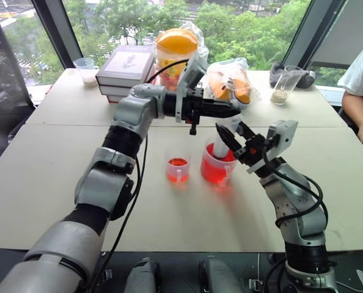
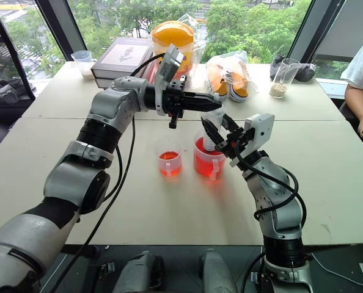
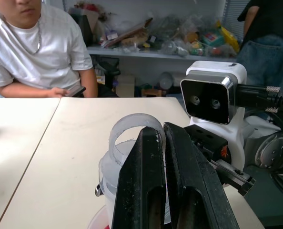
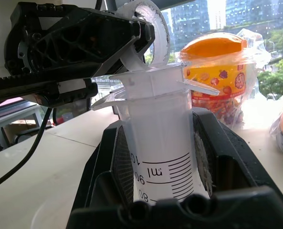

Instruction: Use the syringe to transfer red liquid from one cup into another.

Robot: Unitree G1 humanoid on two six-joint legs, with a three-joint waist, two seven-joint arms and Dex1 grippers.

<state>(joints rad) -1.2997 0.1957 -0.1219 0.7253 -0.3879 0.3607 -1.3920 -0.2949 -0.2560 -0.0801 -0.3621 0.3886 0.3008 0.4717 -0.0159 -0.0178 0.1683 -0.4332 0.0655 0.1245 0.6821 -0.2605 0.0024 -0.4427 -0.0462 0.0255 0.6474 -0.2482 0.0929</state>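
A large clear cup of red liquid stands mid-table, and a smaller cup with some red liquid is just to its left. The white syringe stands upright with its lower end in the large cup. My right gripper is shut on the syringe barrel, whose 80–100 ml marks show between the fingers. My left gripper reaches in from the left above the cup, shut on the plunger's ring at the top of the syringe.
At the back of the table are a stack of books, an orange-lidded jar, a plastic bag of orange items and two clear cups. A person sits at the right edge.
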